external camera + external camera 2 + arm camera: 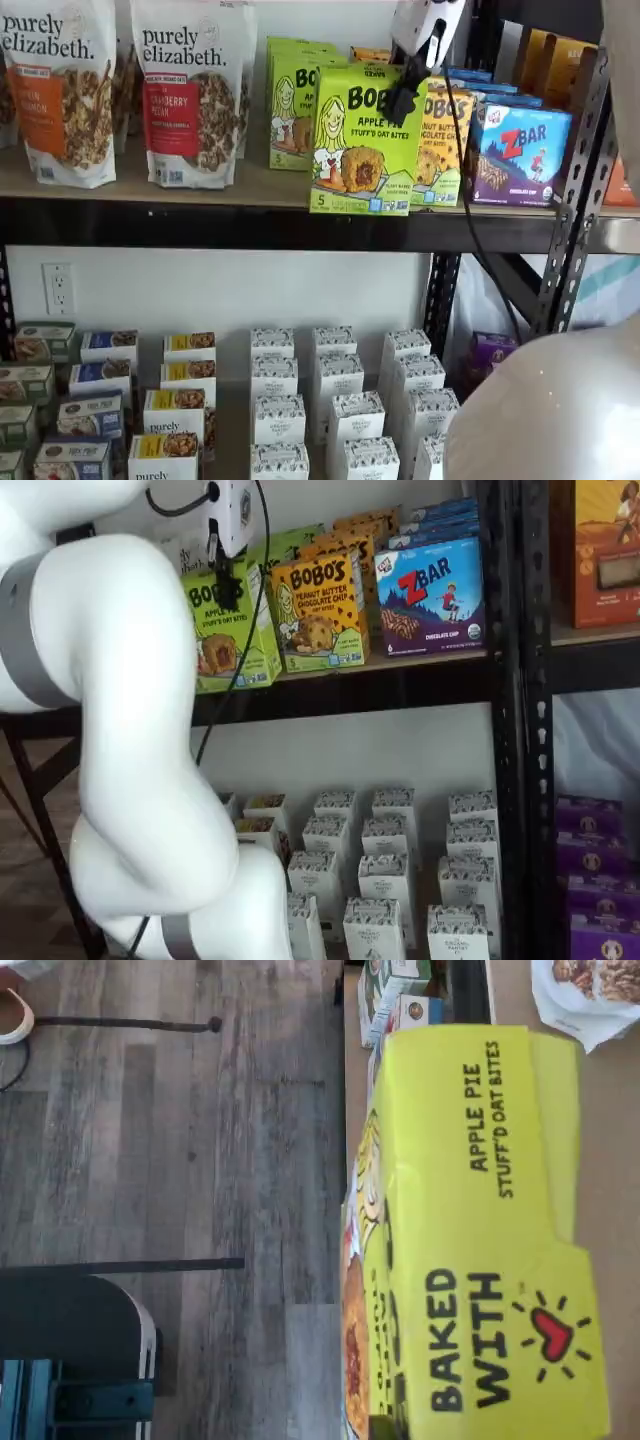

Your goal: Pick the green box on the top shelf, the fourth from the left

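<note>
The green Bobo's Apple Pie box (362, 140) stands at the front edge of the top shelf, forward of the row behind it. It also shows in the other shelf view (228, 635), and its yellow-green top fills much of the wrist view (480, 1230). My gripper (403, 98) comes down from above onto the box's upper right part, and its black fingers (228, 588) are closed over the top edge, with one finger lying on the front face. The far finger is hidden behind the box.
A second green box (292, 100) stands behind to the left, next to granola bags (190, 90). An orange Bobo's box (315, 610) and a blue ZBar box (520, 150) stand to the right, near a black upright (570, 200). Small white boxes (345, 400) fill the lower shelf.
</note>
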